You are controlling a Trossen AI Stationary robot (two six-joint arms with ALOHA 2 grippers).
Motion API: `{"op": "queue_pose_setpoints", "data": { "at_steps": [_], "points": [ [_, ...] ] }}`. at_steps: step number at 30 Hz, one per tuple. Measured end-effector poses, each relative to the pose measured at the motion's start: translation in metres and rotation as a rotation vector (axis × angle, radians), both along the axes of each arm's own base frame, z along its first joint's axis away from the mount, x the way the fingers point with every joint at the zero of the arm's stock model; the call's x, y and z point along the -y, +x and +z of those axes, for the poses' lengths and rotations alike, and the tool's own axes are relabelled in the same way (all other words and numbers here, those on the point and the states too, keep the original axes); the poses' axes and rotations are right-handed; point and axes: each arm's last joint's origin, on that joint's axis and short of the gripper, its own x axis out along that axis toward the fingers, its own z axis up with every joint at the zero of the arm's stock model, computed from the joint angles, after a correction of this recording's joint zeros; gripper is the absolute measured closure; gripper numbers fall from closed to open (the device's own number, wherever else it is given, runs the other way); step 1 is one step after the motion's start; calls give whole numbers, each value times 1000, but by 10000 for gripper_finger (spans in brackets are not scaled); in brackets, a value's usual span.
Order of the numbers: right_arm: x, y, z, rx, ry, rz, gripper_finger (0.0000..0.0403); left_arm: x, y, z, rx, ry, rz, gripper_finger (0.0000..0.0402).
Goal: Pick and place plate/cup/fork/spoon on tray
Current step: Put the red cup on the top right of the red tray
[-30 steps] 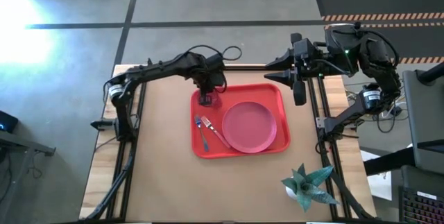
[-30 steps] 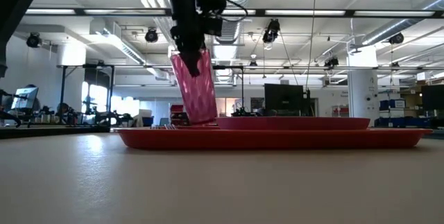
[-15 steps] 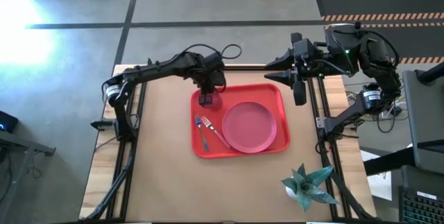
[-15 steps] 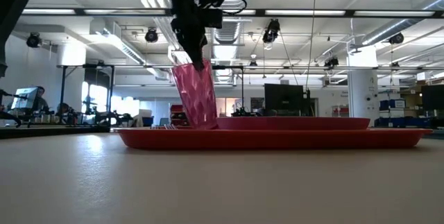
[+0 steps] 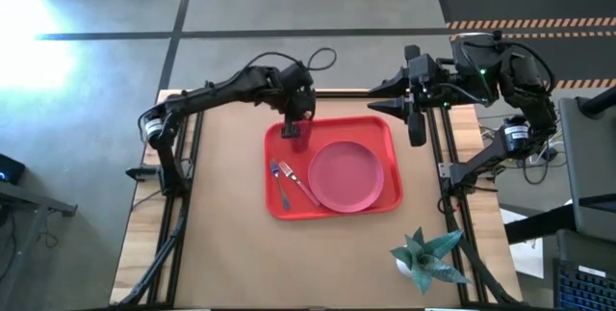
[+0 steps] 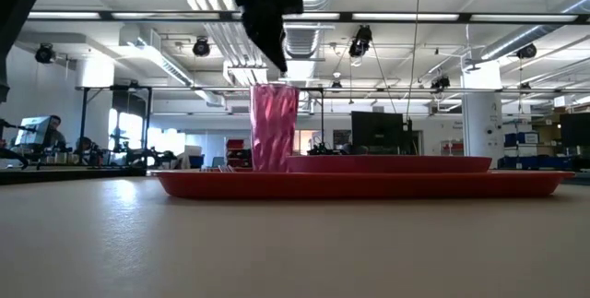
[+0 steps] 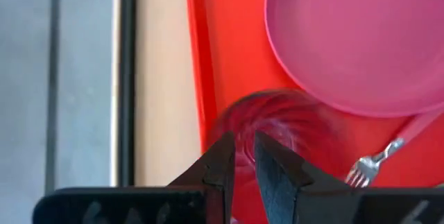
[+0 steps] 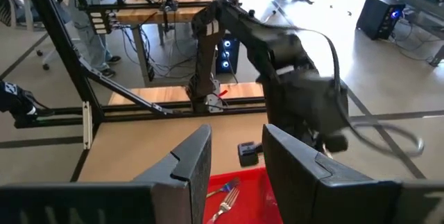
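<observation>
Nearest in the low view lies the bare surface (image 6: 277,252), and beyond it the red tray (image 6: 369,184) spans the middle of the frame. On the tray's left part the cup (image 6: 274,127) stands upright, with the plate (image 6: 387,161) showing as a low red rim to its right. Just above the cup's rim hangs the left end effector (image 6: 277,63), apparently clear of it. In the left wrist view its fingers (image 7: 223,161) stand a narrow gap apart with nothing between them, and the cup (image 7: 291,127) sits directly beyond them, beside the plate (image 7: 347,37) and the fork (image 7: 374,165).

From above, a green paper plant (image 5: 428,258) lies at the lower right of the surface. Farther up, the tray (image 5: 332,214) holds the spoon (image 5: 279,184) and the fork (image 5: 300,184) side by side at its left. The plate (image 5: 345,176) fills its right half, and the cup (image 5: 292,138) stands in its upper left corner, under the left end effector (image 5: 293,126).

Beyond the tray's upper right corner the right end effector (image 5: 414,130) waits off the surface edge. Its own view shows it open and empty (image 8: 237,132).
</observation>
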Motion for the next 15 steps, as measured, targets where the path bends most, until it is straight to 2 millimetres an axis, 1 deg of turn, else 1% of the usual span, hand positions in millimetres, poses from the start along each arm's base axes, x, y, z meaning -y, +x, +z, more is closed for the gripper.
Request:
{"op": "queue_pose_setpoints", "data": {
  "at_steps": [4,8,11,13,15],
  "points": [
    [0,-1,-1,-14,0,0,284,4,-8,32,89,47,1,364],
    [1,1,-3,-27,-9,-19,284,12,-27,66,180,89,11,364],
    [3,6,-12,-114,-39,-96,284,23,-50,91,253,109,14,364],
    [5,14,-22,-188,-45,-125,284,33,-69,107,316,98,43,364],
    [7,26,-32,-254,-41,-130,284,44,-88,121,373,76,69,364]
  ]
}}
